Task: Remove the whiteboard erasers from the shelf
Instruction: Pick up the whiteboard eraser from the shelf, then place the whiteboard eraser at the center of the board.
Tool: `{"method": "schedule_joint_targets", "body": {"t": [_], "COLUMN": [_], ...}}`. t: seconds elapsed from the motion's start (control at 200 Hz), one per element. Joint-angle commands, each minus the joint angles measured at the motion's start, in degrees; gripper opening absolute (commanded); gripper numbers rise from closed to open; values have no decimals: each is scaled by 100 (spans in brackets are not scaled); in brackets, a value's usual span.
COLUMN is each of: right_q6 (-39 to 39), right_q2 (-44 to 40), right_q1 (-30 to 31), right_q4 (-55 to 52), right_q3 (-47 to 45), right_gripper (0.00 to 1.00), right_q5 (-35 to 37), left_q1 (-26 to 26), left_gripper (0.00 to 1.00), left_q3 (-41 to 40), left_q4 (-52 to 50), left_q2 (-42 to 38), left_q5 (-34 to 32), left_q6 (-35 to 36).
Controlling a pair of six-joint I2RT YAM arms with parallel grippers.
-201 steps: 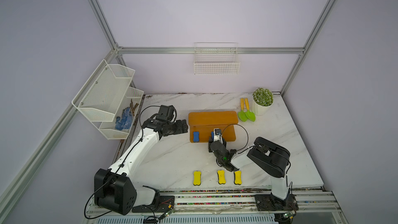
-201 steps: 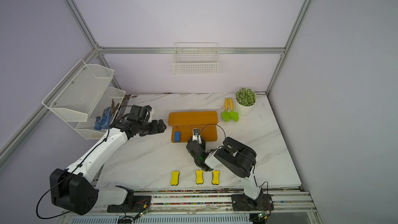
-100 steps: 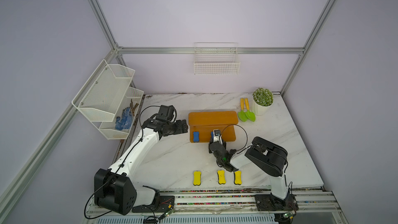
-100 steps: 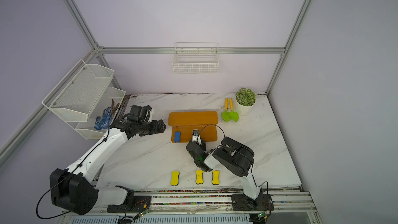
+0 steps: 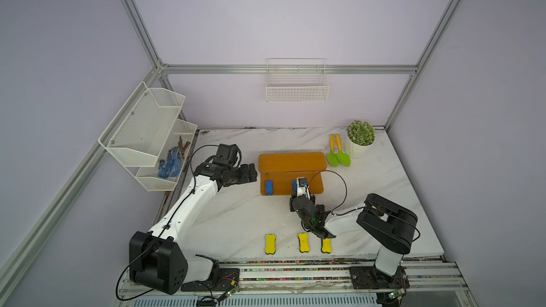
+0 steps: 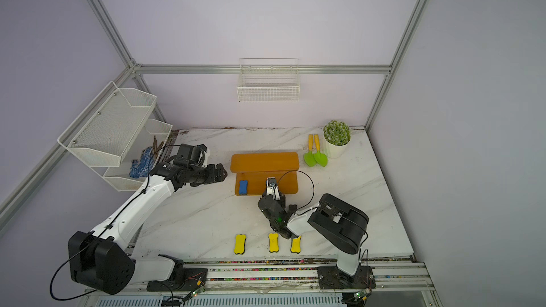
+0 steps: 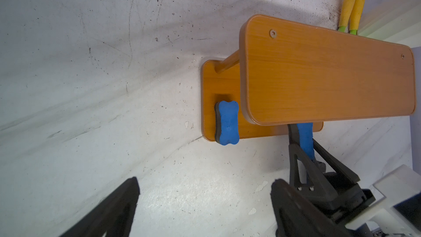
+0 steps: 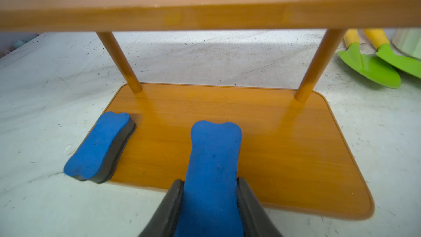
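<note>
One on shelf: only the free eraser [image 8: 100, 147] lies on the lower tier [image 8: 284, 137] of the shelf [image 5: 291, 162]; the gripped eraser is being lifted off it.
Gripped eraser: points front to back with its near end past the front edge, so its waist can be reached without going under the upper tier [image 8: 205, 14].
Free eraser: sits at the tier's left front corner and overhangs it.
Three yellow erasers [image 5: 303, 242]: lie in a row near the desk [image 5: 236, 217] front edge; judged already removed.
Right hand [image 8: 210, 180]: clenched on the gripped eraser, one finger against each long side. The eraser is being lifted.
Left hand [image 5: 251, 172]: released, fingers wide, holding nothing. It hangs just beside the shelf's left end; judged staged for the free eraser.
</note>
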Motion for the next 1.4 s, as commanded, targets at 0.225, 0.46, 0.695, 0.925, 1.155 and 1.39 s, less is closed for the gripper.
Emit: {"method": "schedule_joint_targets", "body": {"t": [0.225, 0.46, 0.695, 0.925, 1.155, 1.39], "right_q6": [1378, 2175, 2645, 2886, 2756, 2614], "right_q2": [-1465, -1798, -1377, -940, -867, -943], "right_q1": [833, 1404, 1522, 1523, 1523, 1525], "right_q4": [-2126, -2799, -2828, -2863, -2717, -2679], "right_q3": [-623, -850, -721, -653, -627, -580], "right_gripper": [38, 38, 39, 40, 42, 52], "right_q5": [287, 389, 425, 341, 299, 290], "left_q1": [101, 101, 93, 101, 98, 100], "left_gripper": [94, 94, 94, 94, 94, 94], "left_q3": [-71, -100, -124, -115, -106, -104], "left_q4": [113, 153, 158, 156, 158, 151], "left_q2": [-104, -145, -146, -93, -59, -64], "left_q5": [367, 427, 429, 448, 453, 428], "left_q6": [176, 163, 179, 187, 184, 195]}}
